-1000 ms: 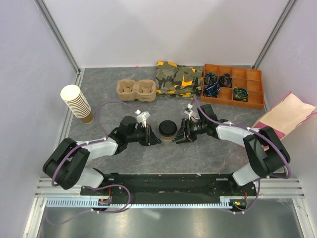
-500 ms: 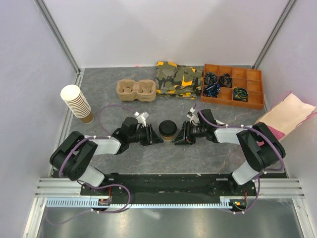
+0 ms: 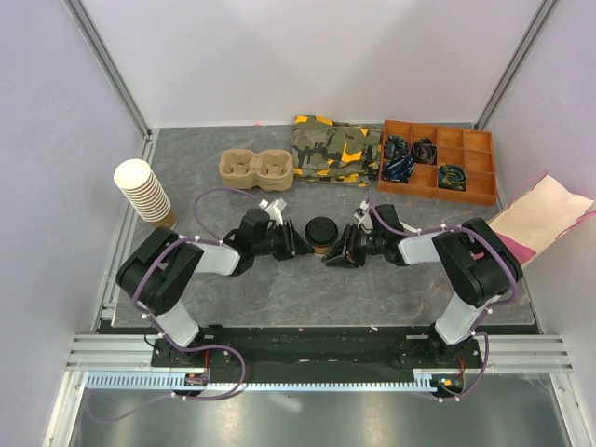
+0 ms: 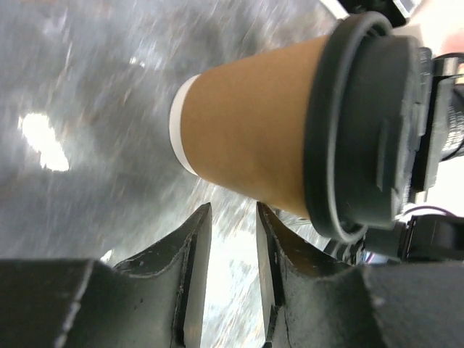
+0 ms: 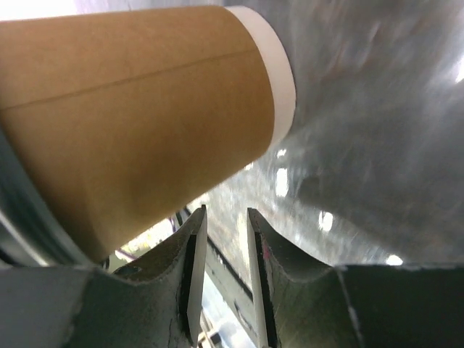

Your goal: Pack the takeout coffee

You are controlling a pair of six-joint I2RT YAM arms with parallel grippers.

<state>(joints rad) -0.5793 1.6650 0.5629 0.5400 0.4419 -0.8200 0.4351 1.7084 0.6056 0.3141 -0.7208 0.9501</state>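
Two claws have drawn in from either side over the last second and now flank the takeout coffee. Your left claw [image 4: 232, 212] has its fingers a little apart with nothing between them, tips pointing at the cup's wall just beside them. Your right claw [image 5: 225, 214] is the same: a narrow gap, empty, with the tips just beside the paper wall. Whether either tip touches the paper, you cannot tell from these views.

Between them the small tan kraft paper cup with a round black plastic lid [image 3: 320, 230] stands upright on the grey stone-patterned tabletop [image 3: 372, 293]. It sits slightly farther from the arm bases than it did a second ago, so it looks nudged, not gripped.

For the task, that means no hold exists yet. Those gaps look too narrow to take the cup's body, so you probably need to widen one claw first. The brown moulded-pulp cup carrier [image 3: 256, 169] lies well apart toward the back, and the pale paper bag with a pink edge [image 3: 545, 214] at the right edge.
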